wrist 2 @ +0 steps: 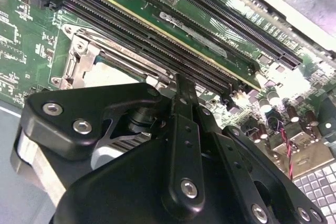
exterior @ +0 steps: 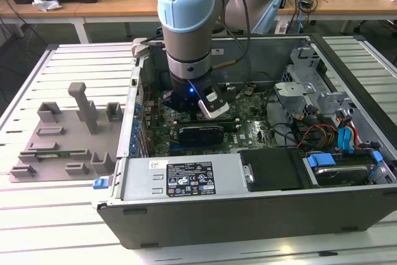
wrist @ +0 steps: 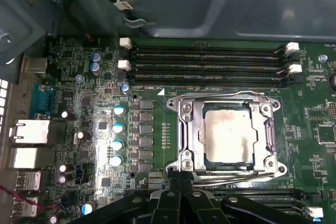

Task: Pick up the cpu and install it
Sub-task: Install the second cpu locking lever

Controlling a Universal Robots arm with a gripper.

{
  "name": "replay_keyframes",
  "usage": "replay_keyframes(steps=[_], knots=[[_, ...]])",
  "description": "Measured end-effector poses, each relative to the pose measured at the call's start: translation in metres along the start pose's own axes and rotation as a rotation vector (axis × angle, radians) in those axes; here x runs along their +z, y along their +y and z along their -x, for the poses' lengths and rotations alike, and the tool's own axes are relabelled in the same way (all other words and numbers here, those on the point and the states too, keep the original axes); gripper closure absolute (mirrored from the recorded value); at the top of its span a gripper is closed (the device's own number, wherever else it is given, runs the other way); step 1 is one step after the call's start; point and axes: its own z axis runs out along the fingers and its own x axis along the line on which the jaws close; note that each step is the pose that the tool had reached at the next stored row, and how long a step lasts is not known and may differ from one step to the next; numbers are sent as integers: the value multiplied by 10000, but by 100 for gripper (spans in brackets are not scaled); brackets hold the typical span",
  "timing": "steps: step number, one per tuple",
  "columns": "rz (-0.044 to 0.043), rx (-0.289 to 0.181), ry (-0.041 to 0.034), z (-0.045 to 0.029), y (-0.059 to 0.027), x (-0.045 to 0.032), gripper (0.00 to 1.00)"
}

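The cpu (wrist: 230, 134) is a pale silvery square that lies flat inside the metal socket frame (wrist: 185, 129) on the green motherboard. In the second wrist view a pale corner of the cpu (wrist 2: 111, 75) shows just past the black fingers. My gripper (wrist: 181, 178) hangs over the socket's near edge, its black fingers (wrist: 171, 182) drawn together with nothing between them. In the exterior view the arm's wrist (exterior: 189, 60) reaches down into the open computer case (exterior: 248, 212).
Long black memory slots (wrist: 205, 66) run beside the socket. A black expansion card (exterior: 201, 133) lies close to the wrist. The grey moulded fixture tray (exterior: 62, 147) sits outside the case at the exterior view's left. Drive cages and cables (exterior: 322, 128) crowd the exterior view's right.
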Motion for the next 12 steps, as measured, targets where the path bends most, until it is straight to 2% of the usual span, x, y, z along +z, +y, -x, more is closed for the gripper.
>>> replay_keyframes(steps=[9,12], knots=[[5,11,-2,0,-39,-8,89],[36,11,-2,0,-64,-13,89]])
